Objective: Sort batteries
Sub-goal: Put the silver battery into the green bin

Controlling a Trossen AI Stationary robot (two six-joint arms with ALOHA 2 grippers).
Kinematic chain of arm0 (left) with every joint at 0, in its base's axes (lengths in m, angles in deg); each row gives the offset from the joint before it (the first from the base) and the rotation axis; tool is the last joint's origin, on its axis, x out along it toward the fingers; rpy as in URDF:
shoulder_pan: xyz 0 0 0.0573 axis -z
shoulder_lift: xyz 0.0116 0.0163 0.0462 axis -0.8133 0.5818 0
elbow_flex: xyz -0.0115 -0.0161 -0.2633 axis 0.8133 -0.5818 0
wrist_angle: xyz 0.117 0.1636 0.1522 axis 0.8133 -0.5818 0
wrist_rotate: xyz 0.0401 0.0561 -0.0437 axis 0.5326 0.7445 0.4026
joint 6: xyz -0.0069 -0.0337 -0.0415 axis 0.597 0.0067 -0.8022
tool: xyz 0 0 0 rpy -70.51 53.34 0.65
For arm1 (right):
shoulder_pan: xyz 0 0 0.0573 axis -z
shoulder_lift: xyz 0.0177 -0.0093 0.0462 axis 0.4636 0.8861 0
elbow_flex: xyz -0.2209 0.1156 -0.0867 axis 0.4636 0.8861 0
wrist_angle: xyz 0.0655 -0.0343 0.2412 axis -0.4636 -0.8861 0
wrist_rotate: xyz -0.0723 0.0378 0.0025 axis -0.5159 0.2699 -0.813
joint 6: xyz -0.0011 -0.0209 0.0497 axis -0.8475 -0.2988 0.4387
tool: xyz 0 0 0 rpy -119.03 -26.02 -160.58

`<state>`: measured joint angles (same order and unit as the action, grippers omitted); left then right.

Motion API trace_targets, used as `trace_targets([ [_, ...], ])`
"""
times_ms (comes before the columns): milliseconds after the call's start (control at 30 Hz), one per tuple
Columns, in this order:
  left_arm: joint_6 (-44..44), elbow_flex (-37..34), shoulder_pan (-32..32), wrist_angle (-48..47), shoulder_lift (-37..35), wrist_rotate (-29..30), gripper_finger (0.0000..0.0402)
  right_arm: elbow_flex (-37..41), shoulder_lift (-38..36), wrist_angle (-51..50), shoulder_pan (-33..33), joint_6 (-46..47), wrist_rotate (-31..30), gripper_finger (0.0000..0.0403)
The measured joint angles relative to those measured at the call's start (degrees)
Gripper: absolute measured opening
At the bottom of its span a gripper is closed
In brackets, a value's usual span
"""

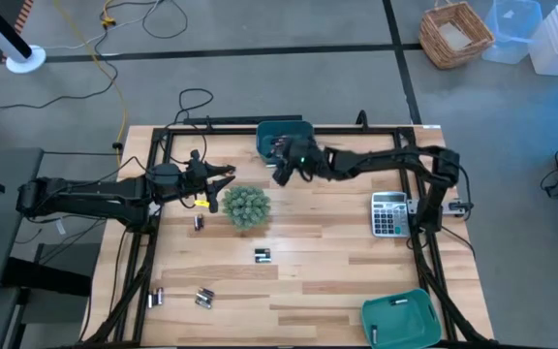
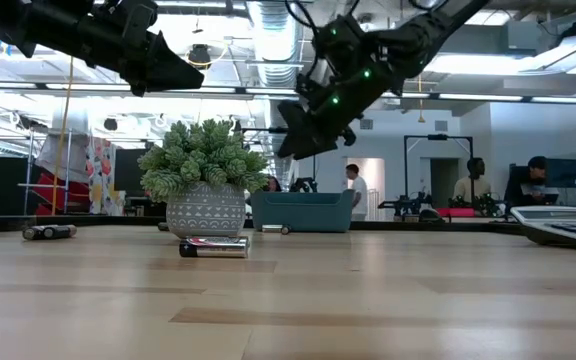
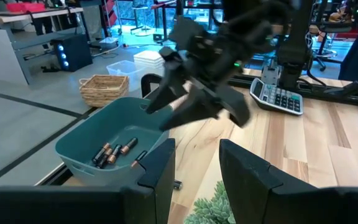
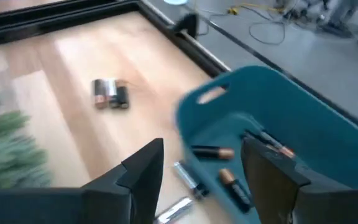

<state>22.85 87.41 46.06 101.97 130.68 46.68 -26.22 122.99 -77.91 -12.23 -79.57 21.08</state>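
Observation:
A teal bin [image 1: 286,130] stands at the table's far edge with several dark, copper-tipped batteries [image 3: 112,153] lying in it. My right gripper [image 4: 202,148] hovers open just over the bin's near wall [image 4: 194,109], holding nothing. Two silvery batteries [image 4: 187,177] lie on the table beside that wall. My left gripper [image 3: 196,149] is open and empty, raised left of the bin, above the potted plant [image 1: 245,206]. More batteries lie loose on the table: a pair [image 1: 262,255] near the middle, a small group left of the plant, others [image 1: 203,298] at the near left.
A second teal bin [image 1: 400,318] sits at the near right corner. A grey calculator [image 1: 388,213] lies at the right, and a small yellow tag [image 1: 201,202] left of the plant. Black frame rails run along the table's edges. People stand in the room behind.

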Motion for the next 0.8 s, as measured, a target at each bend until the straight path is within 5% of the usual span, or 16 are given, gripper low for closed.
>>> trace_targets([
  [267,-0.02,0.0,0.0,-0.07,0.0,0.0,0.0118,2.15,-0.02,-2.31,-6.44,-1.38,-8.45,0.0224],
  [600,-0.15,0.0,0.0,-0.12,0.0,0.0,0.0118,13.51,0.0,13.79,-8.78,3.0,-8.8,0.0223],
  [800,-0.44,-0.02,0.0,-2.29,0.02,0.0,0.0118,15.48,-0.02,12.85,-11.41,0.14,-6.86,0.0223],
])
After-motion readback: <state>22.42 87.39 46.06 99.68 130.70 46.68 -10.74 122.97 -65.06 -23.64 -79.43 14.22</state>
